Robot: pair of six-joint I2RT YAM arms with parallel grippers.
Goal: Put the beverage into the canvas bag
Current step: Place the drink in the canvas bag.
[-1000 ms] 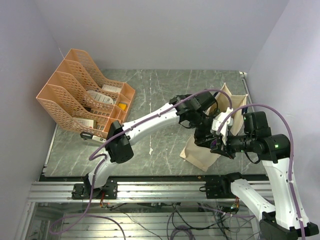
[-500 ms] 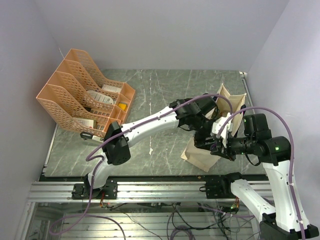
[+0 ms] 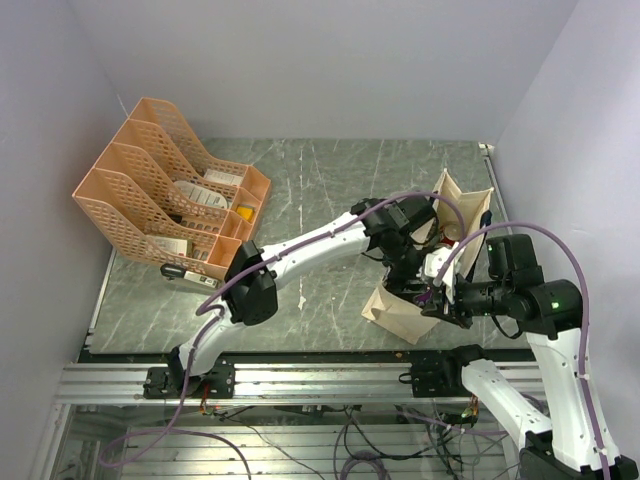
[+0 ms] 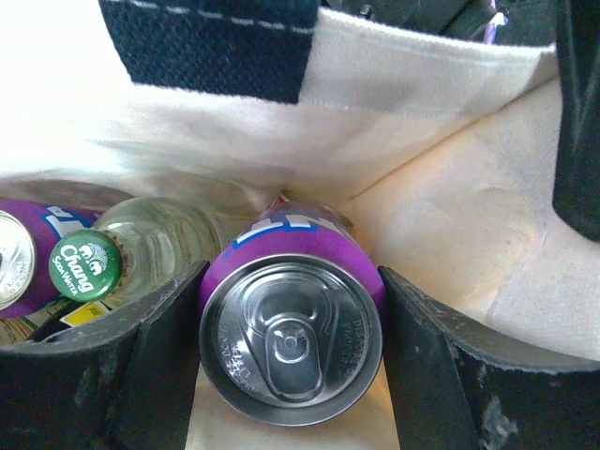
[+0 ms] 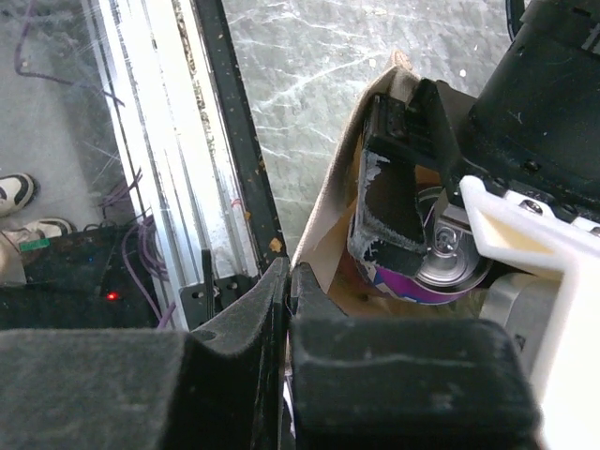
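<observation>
Left end effector [image 4: 291, 370] is clamped on the purple can [image 4: 291, 337], one finger on each side, can upright with pull-tab top facing the wrist camera. The can is already down inside the canvas bag [image 4: 422, 94], near the cloth wall and just beside a glass bottle [image 4: 141, 239] with a green cap. A second purple can [image 4: 19, 272] sits further left. The grip is likely kept so the can goes down upright and doesn't tip onto the bottle.

Right end effector [image 5: 289, 281] is closed tight on the bag's rim, cloth pinched between the fingers. Judged purpose: holding the mouth open and the soft bag standing on the tabletop [image 3: 320, 190] while the other arm reaches in. Orange file trays [image 3: 150, 200] are well apart at far left, not involved.

Versus a second ago, top view: the left arm's wrist has gone deeper into the bag mouth, and its elbow has shifted right toward the bag. The right arm has moved slightly lower, same pinch on the rim. The bag stays in the same spot, mouth open. Can not released yet.
</observation>
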